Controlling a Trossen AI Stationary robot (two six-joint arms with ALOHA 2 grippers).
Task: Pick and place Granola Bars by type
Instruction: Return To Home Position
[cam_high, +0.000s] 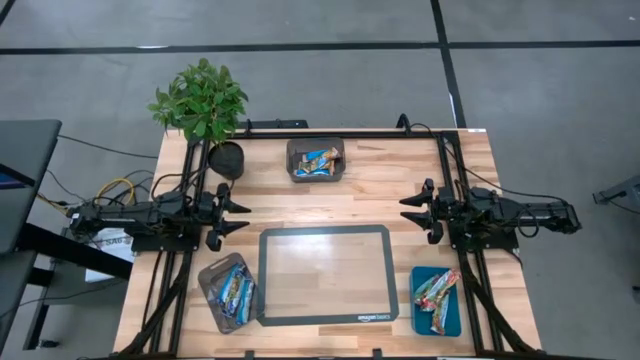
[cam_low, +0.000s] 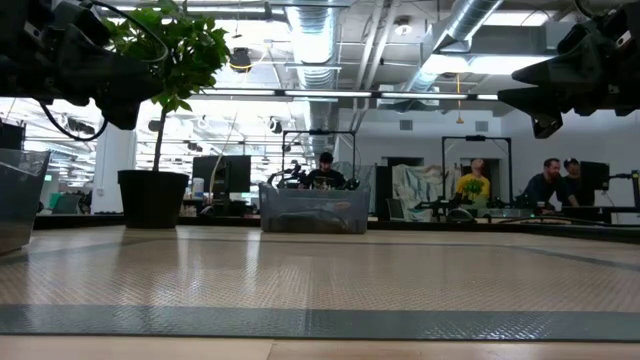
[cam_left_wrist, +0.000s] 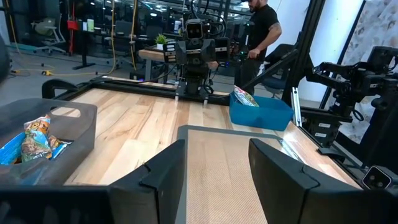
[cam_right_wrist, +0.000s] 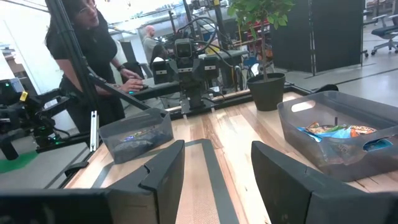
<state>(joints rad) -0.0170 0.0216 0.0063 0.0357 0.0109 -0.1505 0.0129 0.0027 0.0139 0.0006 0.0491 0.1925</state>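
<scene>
The granola bars lie in three containers. Some sit in the grey bin (cam_high: 316, 159) at the far middle of the table, several in the grey bin (cam_high: 227, 291) at the near left, and a few in the teal tray (cam_high: 436, 299) at the near right. My left gripper (cam_high: 243, 215) hovers open above the table's left side, pointing right. My right gripper (cam_high: 406, 211) hovers open above the right side, pointing left. Neither holds anything. In the left wrist view, bars (cam_left_wrist: 34, 142) show in a grey bin; in the right wrist view, bars (cam_right_wrist: 336, 130) lie in the far bin.
A grey-rimmed mat (cam_high: 326, 275) lies in the near middle between the two near containers. A potted plant (cam_high: 205, 105) stands at the far left corner. People (cam_right_wrist: 93, 56) stand beyond the table. Bare wood lies between the grippers.
</scene>
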